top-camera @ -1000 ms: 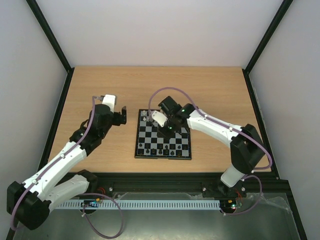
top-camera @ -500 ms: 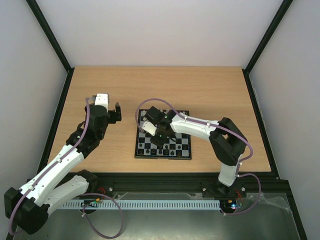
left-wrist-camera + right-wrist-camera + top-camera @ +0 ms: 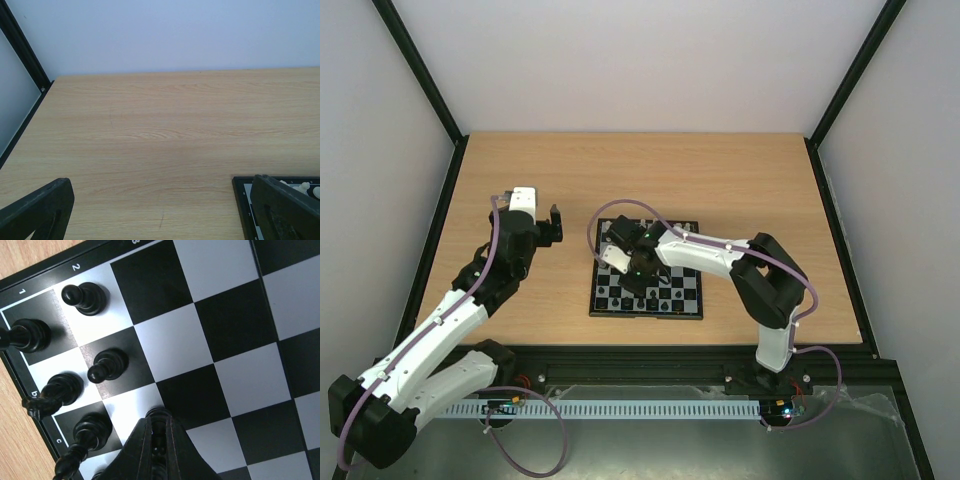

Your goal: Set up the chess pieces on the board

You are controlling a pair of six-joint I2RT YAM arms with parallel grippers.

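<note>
The board (image 3: 692, 300) lies mid-table with black pieces along its near rows and white pieces at its far edge. My right gripper (image 3: 636, 283) is low over the board's near left part. In the right wrist view its fingers (image 3: 145, 450) are shut on a black chess piece (image 3: 159, 418) whose base rests at a light square. Black pawns (image 3: 106, 365) and other black pieces (image 3: 27, 335) stand on the rows beside it. My left gripper (image 3: 553, 226) hovers open and empty over bare table left of the board; the board's corner (image 3: 240, 186) shows at the wrist view's right.
Black frame rails (image 3: 420, 270) border the wooden table on the left and right. The left wrist view shows bare wood up to the back wall, with white pieces (image 3: 304, 187) at the board's far corner.
My right gripper has moved left and nearer across the board, down to its near left part. My left gripper has drawn back slightly to the left.
</note>
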